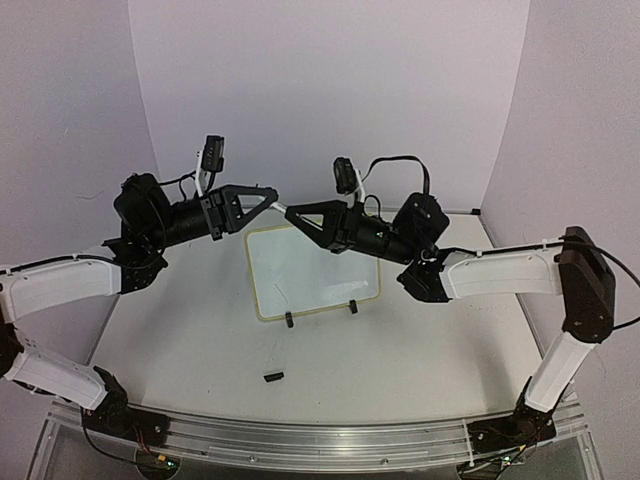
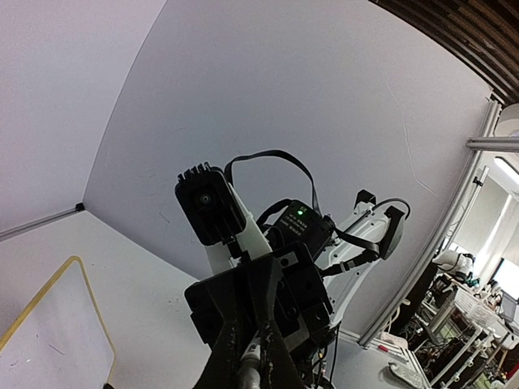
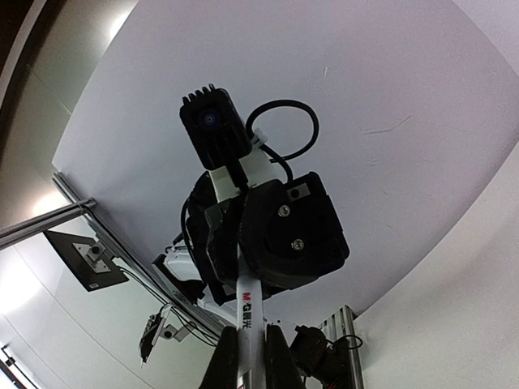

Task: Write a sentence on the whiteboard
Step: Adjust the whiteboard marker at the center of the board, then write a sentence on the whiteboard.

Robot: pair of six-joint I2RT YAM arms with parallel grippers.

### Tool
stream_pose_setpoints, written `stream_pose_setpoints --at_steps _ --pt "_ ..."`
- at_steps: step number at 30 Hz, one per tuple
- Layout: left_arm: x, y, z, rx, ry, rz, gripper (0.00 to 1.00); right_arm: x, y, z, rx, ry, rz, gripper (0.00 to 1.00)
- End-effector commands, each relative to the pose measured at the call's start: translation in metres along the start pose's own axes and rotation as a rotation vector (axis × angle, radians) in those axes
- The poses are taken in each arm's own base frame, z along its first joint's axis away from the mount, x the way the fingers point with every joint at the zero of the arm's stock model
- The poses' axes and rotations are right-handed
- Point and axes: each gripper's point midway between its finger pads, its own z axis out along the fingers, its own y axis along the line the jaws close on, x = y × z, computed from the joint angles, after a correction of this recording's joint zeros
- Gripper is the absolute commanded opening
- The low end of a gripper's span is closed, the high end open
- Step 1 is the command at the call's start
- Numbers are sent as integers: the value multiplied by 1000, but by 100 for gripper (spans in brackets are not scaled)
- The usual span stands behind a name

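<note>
Two arms, same build. Left arm (image 1: pixel 50 285) and right arm (image 1: pixel 500 275): white boxy links, black joint housings. Fingers (image 1: pixel 250 190) black, open triangular frames. Black ribbed wrist camera (image 3: pixel 212 126) on a white bracket, with a looped black cable (image 3: pixel 284 130). Two silver screws (image 3: pixel 285 211) in the rounded black wrist housing. Green LED (image 2: pixel 300 214) lit. Bases on an aluminium rail (image 1: pixel 300 440).

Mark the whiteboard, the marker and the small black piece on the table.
whiteboard (image 1: pixel 320 265): top view, bare white face.
marker (image 3: pixel 249 324): right wrist view, white labelled barrel.
small black piece (image 1: pixel 272 377): top view, its middle, in front of the board.
</note>
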Motion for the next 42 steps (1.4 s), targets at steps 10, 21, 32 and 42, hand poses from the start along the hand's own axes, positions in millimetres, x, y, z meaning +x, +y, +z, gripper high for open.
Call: stream_pose_setpoints --at_steps 10,21,32,42 --pt "22 25 -38 -283 119 26 84 -21 -13 -44 255 -202 -179 0" --pt "38 95 -113 -519 186 -5 95 -11 -55 -81 683 -4 -360 0" --pt "116 164 -118 -554 348 19 87 13 -68 -73 684 110 -352 0" --pt "146 199 -110 -531 433 11 55 36 -98 -47 738 256 -428 0"
